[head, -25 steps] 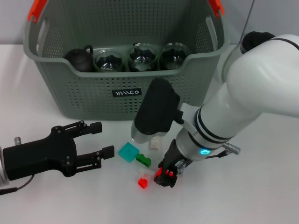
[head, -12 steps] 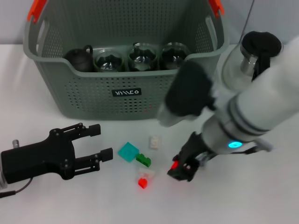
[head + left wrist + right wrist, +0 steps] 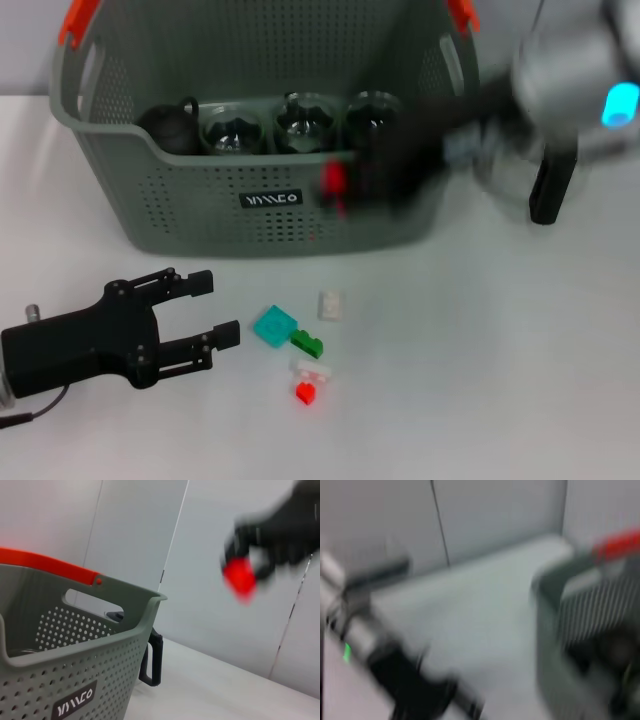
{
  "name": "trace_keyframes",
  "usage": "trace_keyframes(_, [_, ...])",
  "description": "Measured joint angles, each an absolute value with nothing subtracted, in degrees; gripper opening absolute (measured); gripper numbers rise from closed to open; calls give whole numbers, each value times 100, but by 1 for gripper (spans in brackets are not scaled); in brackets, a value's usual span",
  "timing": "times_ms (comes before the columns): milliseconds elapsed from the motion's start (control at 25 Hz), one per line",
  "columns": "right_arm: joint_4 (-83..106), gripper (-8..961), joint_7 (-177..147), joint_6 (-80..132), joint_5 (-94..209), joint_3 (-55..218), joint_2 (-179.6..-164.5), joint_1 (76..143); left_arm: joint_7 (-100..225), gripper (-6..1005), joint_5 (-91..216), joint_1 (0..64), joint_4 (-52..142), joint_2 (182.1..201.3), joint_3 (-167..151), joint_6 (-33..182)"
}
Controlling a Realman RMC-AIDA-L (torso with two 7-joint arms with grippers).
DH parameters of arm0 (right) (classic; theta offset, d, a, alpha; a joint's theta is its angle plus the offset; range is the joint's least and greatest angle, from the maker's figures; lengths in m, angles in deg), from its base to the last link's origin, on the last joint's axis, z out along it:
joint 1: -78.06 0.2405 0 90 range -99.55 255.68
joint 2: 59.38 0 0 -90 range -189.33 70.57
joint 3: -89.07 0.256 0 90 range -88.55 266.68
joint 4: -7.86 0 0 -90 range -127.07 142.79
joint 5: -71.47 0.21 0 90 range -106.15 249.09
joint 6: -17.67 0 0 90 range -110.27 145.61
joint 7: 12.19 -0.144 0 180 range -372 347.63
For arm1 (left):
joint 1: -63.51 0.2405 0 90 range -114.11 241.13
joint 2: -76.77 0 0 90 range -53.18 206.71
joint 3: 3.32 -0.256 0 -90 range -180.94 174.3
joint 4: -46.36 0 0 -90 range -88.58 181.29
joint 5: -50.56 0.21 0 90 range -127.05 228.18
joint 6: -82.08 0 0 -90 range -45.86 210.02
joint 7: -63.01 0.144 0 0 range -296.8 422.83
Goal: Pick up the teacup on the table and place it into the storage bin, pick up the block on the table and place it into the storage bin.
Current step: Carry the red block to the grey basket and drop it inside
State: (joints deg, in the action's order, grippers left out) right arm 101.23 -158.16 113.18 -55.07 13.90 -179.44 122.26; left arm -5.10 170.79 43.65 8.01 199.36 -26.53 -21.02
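Observation:
The grey-green storage bin (image 3: 120, 170) stands at the back of the table, and its rim shows in the left wrist view (image 3: 100, 635). Inside it are a black teapot (image 3: 168, 128) and three glass teacups (image 3: 304, 122). My right gripper (image 3: 336, 188), smeared by motion, is in the air at the bin's front wall, shut on a red block (image 3: 333, 186). The left wrist view shows this gripper (image 3: 243, 573) and red block (image 3: 240, 576) too. My left gripper (image 3: 217, 308) is held open above the table at the lower left. Beside it lie a teal block (image 3: 273, 325) and a green block (image 3: 307, 345).
Two white blocks (image 3: 331, 304) (image 3: 312, 368) and a small red block (image 3: 306, 392) also lie in front of the bin. A pot's black handle (image 3: 550, 190) (image 3: 152, 657) shows to the right of the bin, behind my right arm.
My right arm has swung up from the table, carrying the red block from beside the loose blocks to the bin's front wall. The left gripper has barely moved.

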Motion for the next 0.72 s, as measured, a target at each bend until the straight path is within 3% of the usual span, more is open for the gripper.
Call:
trace_keyframes(160, [9845, 328, -15596, 11305, -5364, 2534, -17925, 13009, -516, 766, 17079, 4363, 804, 19938, -2654, -2101])
trace_keyframes(320, [9056, 328, -15331, 10696, -5740, 2941, -17802, 13598, -532, 765, 17079, 4354, 813, 19953, -2654, -2097])
trace_keyframes(520, [7784, 327, -15006, 9561, -6345, 2914, -17667, 13897, -554, 765, 17079, 4326, 877, 19960, -2663, -2092])
trace_keyframes(720, [7104, 313, -14615, 9162, -6571, 2905, -17651, 13944, -573, 765, 17079, 4321, 883, 19965, -2661, -2161])
